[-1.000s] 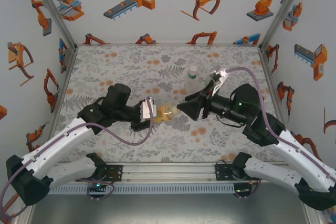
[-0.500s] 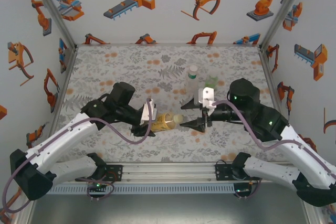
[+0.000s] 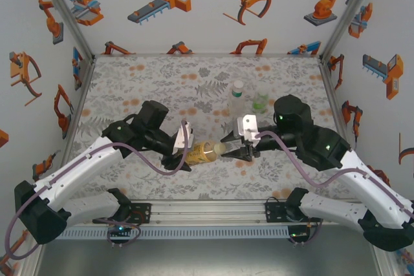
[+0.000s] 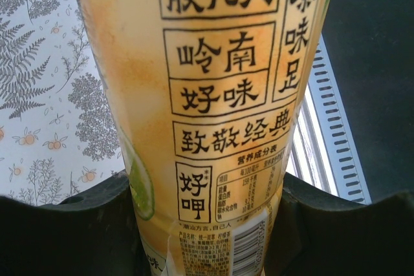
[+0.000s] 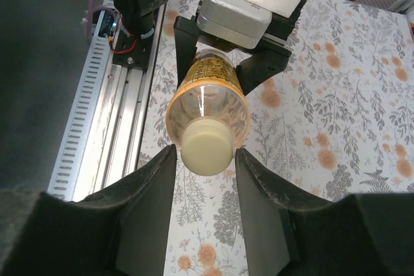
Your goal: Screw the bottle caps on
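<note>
Left gripper (image 3: 186, 153) is clamped round the amber bottle (image 3: 202, 152), holding it sideways over the table (image 3: 129, 82). Right gripper (image 5: 206, 158) straddles its cap (image 5: 207, 148), jaws narrow, and I can't tell if they're biting. It's probably thin, slick plastic with sloshing liquid, so I'd grab the cap's sides. Behind the amber bottle stand the clear bottle (image 3: 237, 98) and green bottle (image 3: 260, 101), not blocking anything.

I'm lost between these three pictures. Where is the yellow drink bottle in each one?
Top external: the yellow bottle lies sideways just below centre.
Left wrist: its printed label runs down the middle.
Right wrist: centre, pale cap towards the camera.
Shared landmark: the flowered table cover, left of the bottle in the left wrist view, right of it in the right wrist view.
</note>
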`<move>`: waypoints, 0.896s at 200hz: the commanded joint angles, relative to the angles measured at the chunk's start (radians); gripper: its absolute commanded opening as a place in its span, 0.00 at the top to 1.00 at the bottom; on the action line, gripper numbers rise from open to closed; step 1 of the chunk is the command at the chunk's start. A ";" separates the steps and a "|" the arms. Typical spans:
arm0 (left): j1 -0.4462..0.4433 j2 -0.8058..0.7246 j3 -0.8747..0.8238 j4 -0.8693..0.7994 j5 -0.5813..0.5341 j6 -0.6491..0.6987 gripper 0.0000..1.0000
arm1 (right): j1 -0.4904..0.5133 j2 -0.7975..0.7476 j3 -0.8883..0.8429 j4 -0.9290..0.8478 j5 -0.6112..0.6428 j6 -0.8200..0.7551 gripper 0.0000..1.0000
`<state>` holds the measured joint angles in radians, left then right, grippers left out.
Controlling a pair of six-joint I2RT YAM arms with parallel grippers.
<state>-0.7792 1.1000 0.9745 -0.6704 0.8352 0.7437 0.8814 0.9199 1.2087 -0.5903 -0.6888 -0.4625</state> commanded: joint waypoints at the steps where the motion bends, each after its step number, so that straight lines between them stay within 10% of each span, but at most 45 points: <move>1: -0.005 -0.007 0.031 -0.020 0.047 0.025 1.00 | 0.002 -0.008 0.002 0.021 -0.020 -0.015 0.59; 84: -0.005 -0.005 0.033 -0.021 0.047 0.026 1.00 | 0.002 -0.009 -0.019 0.050 -0.020 0.004 0.64; 179: -0.005 -0.082 -0.011 0.070 -0.077 -0.008 1.00 | 0.001 -0.010 -0.087 0.169 0.144 0.337 1.00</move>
<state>-0.7792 1.0710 0.9722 -0.6769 0.7837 0.7406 0.8818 0.9062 1.1572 -0.4953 -0.6521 -0.3138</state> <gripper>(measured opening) 0.509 0.340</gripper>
